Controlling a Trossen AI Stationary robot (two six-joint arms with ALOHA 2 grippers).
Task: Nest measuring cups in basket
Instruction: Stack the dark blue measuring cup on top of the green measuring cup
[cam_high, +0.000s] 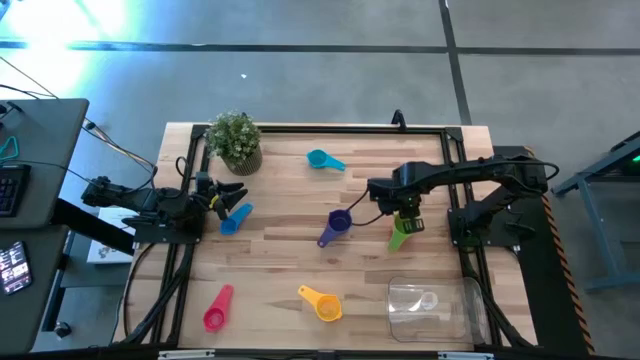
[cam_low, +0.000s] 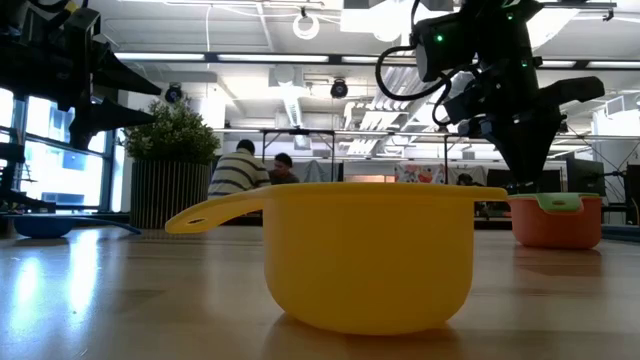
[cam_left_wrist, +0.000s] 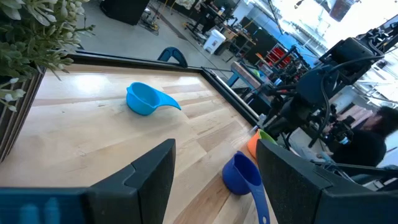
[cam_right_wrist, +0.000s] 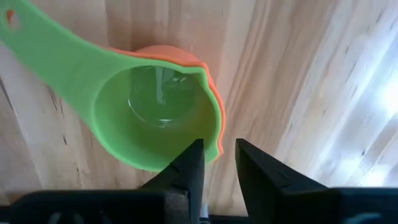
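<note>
A green measuring cup (cam_right_wrist: 149, 106) sits nested in a red-orange one (cam_right_wrist: 214, 93) on the table's right half (cam_high: 402, 232). My right gripper (cam_right_wrist: 219, 171) points down over their near rim. It is open a little, with one finger over the green bowl and one outside the rim. My left gripper (cam_left_wrist: 214, 186) waits open at the table's left (cam_high: 228, 195), beside a blue cup (cam_high: 235, 218). Teal (cam_high: 322, 160), purple (cam_high: 337, 224), pink (cam_high: 217, 308) and yellow (cam_high: 322, 303) cups lie loose on the wood. The clear basket (cam_high: 432, 306) stands at the near right.
A potted plant (cam_high: 236, 140) stands at the far left, close to my left arm. A black frame (cam_high: 330, 128) runs around the tabletop. In the low view the yellow cup (cam_low: 360, 255) fills the foreground. People sit in the room beyond the table.
</note>
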